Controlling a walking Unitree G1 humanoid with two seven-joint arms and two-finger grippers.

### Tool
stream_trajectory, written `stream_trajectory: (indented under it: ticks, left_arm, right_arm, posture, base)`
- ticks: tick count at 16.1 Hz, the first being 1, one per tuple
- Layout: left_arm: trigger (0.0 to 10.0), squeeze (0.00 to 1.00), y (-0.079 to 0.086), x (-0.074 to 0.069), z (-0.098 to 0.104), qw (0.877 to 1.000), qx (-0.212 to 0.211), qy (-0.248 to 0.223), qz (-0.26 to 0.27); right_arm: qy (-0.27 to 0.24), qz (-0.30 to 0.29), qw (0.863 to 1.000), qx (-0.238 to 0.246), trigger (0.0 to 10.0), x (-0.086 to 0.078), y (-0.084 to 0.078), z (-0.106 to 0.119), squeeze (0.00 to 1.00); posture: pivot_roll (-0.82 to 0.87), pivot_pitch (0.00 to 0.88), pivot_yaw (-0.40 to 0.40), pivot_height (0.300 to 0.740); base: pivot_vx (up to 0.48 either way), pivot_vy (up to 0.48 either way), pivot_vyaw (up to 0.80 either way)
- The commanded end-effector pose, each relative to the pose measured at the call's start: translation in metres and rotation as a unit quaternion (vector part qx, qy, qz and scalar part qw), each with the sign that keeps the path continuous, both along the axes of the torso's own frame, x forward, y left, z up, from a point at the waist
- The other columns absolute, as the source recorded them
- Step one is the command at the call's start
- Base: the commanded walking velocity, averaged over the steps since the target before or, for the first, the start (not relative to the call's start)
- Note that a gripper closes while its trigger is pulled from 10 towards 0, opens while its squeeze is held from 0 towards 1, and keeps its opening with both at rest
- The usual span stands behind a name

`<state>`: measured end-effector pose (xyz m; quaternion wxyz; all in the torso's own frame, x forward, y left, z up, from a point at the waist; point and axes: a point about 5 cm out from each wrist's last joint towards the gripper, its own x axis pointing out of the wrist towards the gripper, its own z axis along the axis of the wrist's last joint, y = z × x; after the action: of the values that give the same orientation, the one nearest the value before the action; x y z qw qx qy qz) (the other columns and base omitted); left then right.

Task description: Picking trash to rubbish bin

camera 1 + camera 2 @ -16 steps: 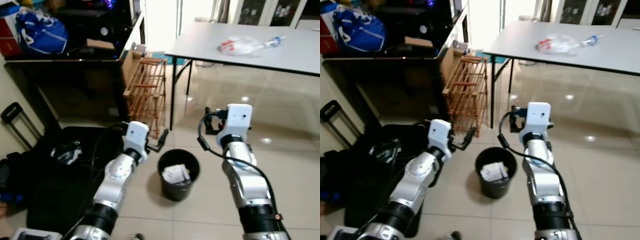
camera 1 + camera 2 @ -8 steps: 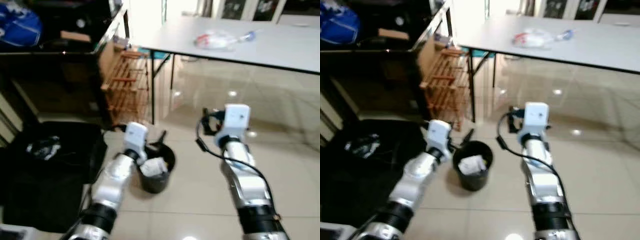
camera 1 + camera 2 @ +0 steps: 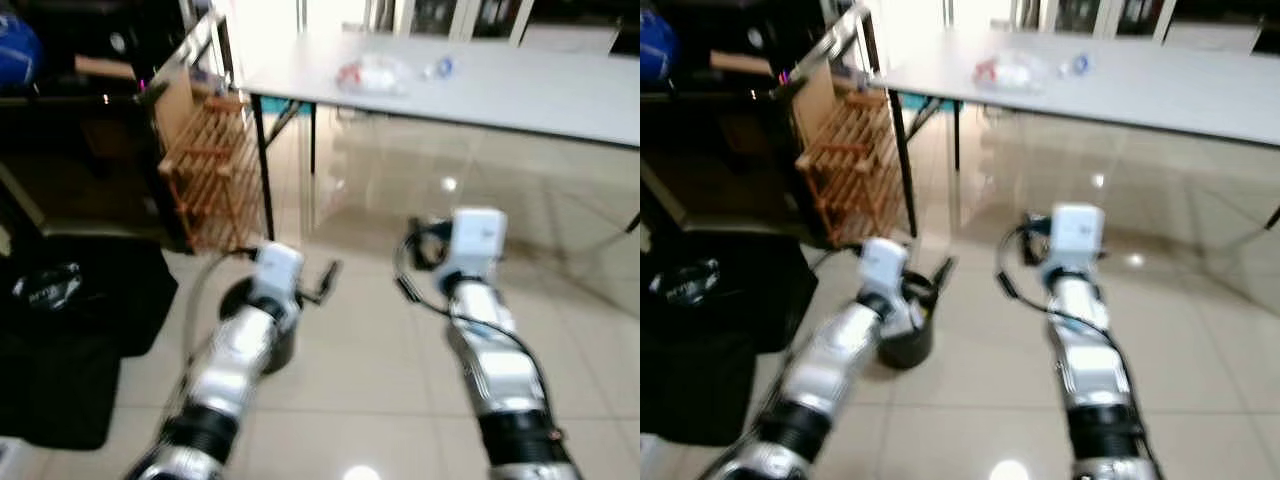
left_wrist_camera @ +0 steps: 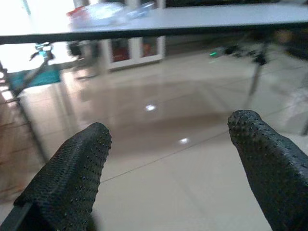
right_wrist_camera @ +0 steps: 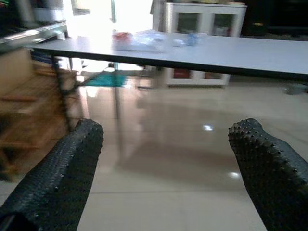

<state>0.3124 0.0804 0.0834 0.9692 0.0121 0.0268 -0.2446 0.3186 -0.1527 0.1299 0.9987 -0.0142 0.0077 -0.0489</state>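
Note:
A crumpled plastic bag (image 3: 372,72) with a red patch and a plastic bottle (image 3: 438,68) lie on the white table (image 3: 520,95) far ahead. The black rubbish bin (image 3: 905,340) stands on the floor, mostly hidden behind my left arm, with white paper seen inside it earlier. My left gripper (image 4: 168,144) is open and empty, held just above and past the bin's rim. My right gripper (image 5: 163,159) is also open and empty, raised over the bare tiles and pointing toward the table. Both wrist views show the bag and bottle on the tabletop in the distance.
A wooden slatted rack (image 3: 205,170) leans by the table's near left leg (image 3: 266,165). A black bag (image 3: 70,330) lies on the floor at left, in front of a dark desk (image 3: 90,95). Glossy tiles stretch ahead and under the table. The head views are blurred.
The camera has swung right and forward, so the whole scene slid left. The bin now sits behind my left arm. Both grippers stay open and empty.

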Motion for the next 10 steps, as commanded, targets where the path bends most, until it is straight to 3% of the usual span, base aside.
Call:
stream_trajectory:
  ticks: [1,2,10]
  left_arm:
    - [10.0,0.0,0.0077,0.0031,0.0049,1.0,0.002,-0.011,0.006]
    - [10.0,0.0,0.0077,0.0036,0.0054,1.0,0.003,-0.013,0.003]
    - [10.0,0.0,0.0035,0.002,0.0065,1.0,0.004,-0.02,-0.01]
  right_arm:
    - [-0.009,0.001,1.0,0.002,10.0,0.001,0.0042,0.0041,0.0]
    - [-0.009,0.001,1.0,0.002,10.0,0.0013,0.0044,0.0041,0.0]
    - [-0.006,-0.004,1.0,-0.007,10.0,-0.0001,0.0034,0.0012,0.0]
  posture:
    - [-0.03,0.014,0.028,0.74]
    - [-0.03,0.011,0.031,0.74]
    - [-0.04,0.012,0.034,0.74]
  base:
    - [0.0,0.0,0.0]
    - [0.0,0.0,0.0]
    - [0.477,0.0,0.0]
